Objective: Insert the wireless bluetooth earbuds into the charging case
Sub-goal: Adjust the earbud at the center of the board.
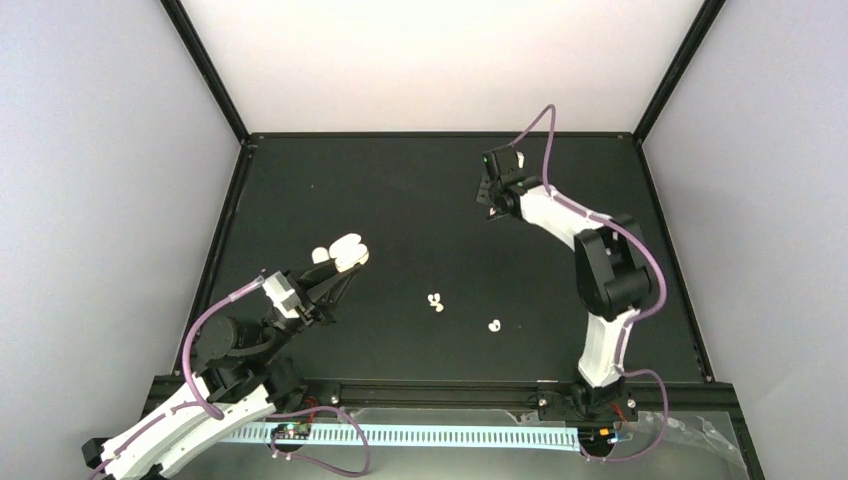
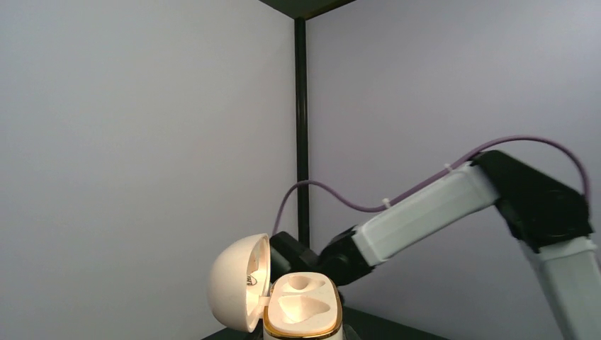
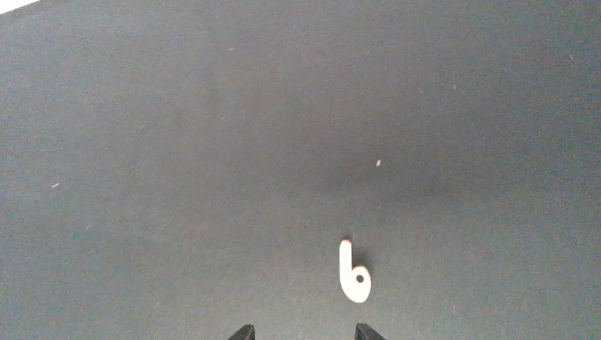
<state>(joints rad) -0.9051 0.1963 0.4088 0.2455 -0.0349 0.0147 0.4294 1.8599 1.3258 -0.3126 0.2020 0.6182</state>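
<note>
None of the earbuds [image 1: 436, 302] was in the charging case [image 1: 345, 248] yet. From above, they lay loose on the table [image 1: 400, 190] right of the case, which the left gripper [image 1: 338, 270] clasped. The right gripper [image 1: 488, 200] reached far beyond it.

Left wrist: the case's lid [image 2: 237, 290] stood open and both sockets [image 2: 301, 308] were empty.

Right wrist: a stemmed earbud [image 3: 353, 273] lay just ahead of the parted, empty fingers [image 3: 368, 331].

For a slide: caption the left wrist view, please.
Open charging case, both wells empty, with the right arm reaching behind it.
</note>
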